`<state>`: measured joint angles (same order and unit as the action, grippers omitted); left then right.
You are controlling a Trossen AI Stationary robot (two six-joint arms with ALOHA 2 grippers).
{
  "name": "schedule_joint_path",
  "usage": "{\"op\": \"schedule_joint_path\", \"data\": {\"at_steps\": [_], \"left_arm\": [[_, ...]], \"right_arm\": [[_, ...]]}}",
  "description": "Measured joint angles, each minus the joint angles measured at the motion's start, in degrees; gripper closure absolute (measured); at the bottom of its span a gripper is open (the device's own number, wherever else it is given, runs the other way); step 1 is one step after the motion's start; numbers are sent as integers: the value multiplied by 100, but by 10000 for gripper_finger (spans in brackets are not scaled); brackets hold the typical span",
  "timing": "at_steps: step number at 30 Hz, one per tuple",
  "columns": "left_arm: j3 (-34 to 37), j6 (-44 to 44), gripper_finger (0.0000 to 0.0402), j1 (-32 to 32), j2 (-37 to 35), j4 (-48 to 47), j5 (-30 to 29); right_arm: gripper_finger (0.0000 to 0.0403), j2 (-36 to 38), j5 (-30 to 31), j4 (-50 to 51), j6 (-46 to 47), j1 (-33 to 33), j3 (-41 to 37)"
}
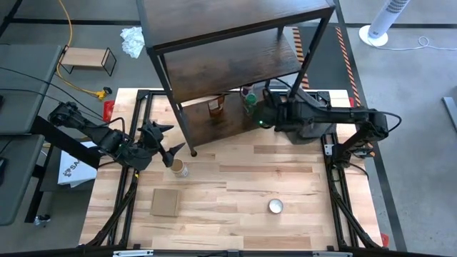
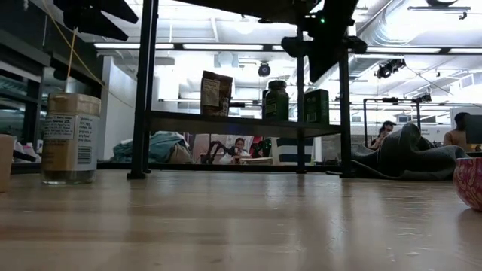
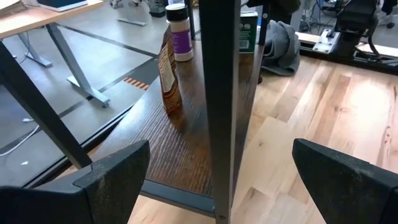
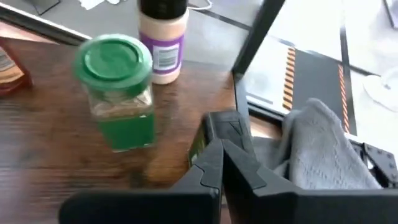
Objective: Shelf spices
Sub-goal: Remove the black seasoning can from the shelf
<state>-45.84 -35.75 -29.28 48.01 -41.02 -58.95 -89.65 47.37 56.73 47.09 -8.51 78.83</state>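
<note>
Tan-lidded jar (image 1: 179,168) stands upright just beside L gripper (image 1: 168,140), fingers wide apart, far nearer than R gripper (image 4: 219,163), pinched shut empty by shelf (image 1: 235,121).

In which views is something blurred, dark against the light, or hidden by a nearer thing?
Right wrist view: the green-lidded jar looks smeared by motion. Low view: the shelf and the things on it are dark against bright ceiling lights, and the near tabletop is soft. Left wrist view: a shelf post hides part of the small dark tin.
</note>
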Motion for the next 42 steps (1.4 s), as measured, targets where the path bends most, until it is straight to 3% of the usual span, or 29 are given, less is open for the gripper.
{"op": "schedule_joint_path", "data": {"at_steps": [7,16,22,25,28,32,36,42], "left_arm": [[0,-2,12,0,-2,11,-11],[0,-115,12,0,0,66,-31],[0,-171,12,0,0,64,-27],[0,-255,12,0,0,62,-27],[0,-319,12,0,0,64,-32],[0,-319,12,7,-2,65,-36],[2,-332,12,62,-2,124,-3],[2,-380,12,114,0,156,152]], "right_arm": [[403,-4,155,85,-559,-201,137],[403,-4,-305,140,-404,-19,6],[403,-11,-1254,623,-547,484,4],[403,-4,-1410,1679,186,875,6],[403,0,-1201,3357,2020,1237,-2],[403,607,-684,2934,3335,1400,-506],[403,1238,-69,3348,4928,1218,-1039],[403,2460,882,3322,5286,976,-1489]]}}
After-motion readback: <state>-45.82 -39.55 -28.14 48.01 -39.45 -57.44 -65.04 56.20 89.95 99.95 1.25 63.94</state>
